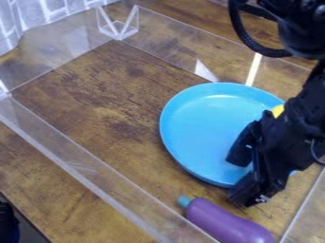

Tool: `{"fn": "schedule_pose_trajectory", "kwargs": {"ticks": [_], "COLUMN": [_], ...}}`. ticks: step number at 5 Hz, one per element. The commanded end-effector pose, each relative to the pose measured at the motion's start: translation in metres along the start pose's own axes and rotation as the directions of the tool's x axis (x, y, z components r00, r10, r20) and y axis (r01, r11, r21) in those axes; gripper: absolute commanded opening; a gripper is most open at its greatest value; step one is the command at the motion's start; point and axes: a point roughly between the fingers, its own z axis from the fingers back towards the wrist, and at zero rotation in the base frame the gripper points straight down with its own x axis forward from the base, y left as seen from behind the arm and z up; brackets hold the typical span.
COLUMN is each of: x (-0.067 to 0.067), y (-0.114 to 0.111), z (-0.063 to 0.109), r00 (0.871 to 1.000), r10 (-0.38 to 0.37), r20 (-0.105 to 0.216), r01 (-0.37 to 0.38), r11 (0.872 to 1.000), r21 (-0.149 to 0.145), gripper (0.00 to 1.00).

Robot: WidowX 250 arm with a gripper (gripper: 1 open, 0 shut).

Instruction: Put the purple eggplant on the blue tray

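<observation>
purple eggplant on table just below claw | claw open, empty

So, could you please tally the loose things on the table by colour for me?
Purple: 1, the purple eggplant
Blue: 1, the blue tray
Yellow: 1, a yellow object mostly hidden behind the arm
Total: 3

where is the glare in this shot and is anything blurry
In the camera view, bright glare streaks run along the clear plastic walls, with one white reflection on the wooden table just above the blue tray. The whole frame is low-resolution and soft; the black tool is a dark mass with little detail, while the purple eggplant shows a faint sheen.
</observation>
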Motion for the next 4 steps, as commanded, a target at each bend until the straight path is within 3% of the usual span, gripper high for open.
{"fn": "schedule_pose_trajectory", "kwargs": {"ticks": [1, 2, 4], "x": [0.012, 0.017, 0.014], "y": [0.000, -0.003, -0.011], "z": [0.027, 0.034, 0.021], "r00": [0.999, 0.999, 0.993], "r10": [-0.008, -0.010, -0.117], "r20": [0.044, 0.040, 0.021], "r01": [0.006, 0.007, 0.114], "r11": [0.999, 0.998, 0.989], "r21": [0.050, 0.061, 0.096], "gripper": [1.00, 1.00, 1.00]}}
